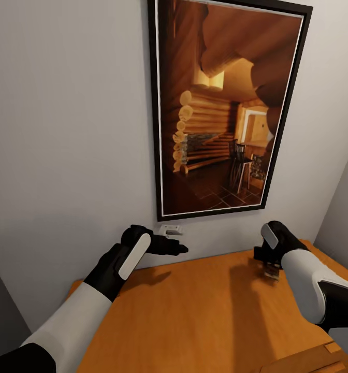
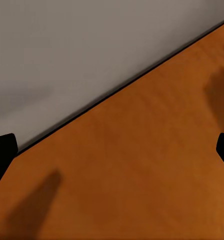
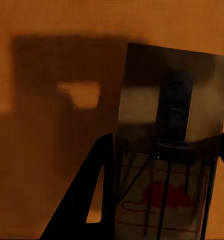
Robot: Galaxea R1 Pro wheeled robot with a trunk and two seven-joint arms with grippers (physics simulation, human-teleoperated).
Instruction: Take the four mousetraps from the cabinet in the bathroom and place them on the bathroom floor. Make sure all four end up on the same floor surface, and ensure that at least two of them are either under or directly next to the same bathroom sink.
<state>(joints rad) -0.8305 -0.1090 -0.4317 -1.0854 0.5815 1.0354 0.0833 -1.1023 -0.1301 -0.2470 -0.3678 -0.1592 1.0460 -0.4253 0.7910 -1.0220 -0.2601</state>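
Observation:
The cabinet's flat orange-brown top (image 1: pixel 205 311) lies below both arms. My right gripper (image 1: pixel 267 261) hangs just above its far right part, shut on a mousetrap (image 1: pixel 271 270). Up close the mousetrap (image 3: pixel 167 150) is a flat slab with a wire bar and a red mouse print, held between the dark fingers (image 3: pixel 87 200) over the wood (image 3: pixel 52 50), where it casts a shadow. My left gripper (image 1: pixel 169 246) hovers over the top's far left near the wall, open and empty. Its tips stand wide apart at the edges of the left wrist view, above bare wood (image 2: pixel 142 165).
A tall framed picture of a log cabin interior (image 1: pixel 226 109) hangs on the grey wall behind the cabinet, with a small white wall outlet (image 1: pixel 171 229) under it. A side wall (image 1: pixel 345 207) closes in on the right. Wooden edges (image 1: pixel 319 357) show at the cabinet's near right corner.

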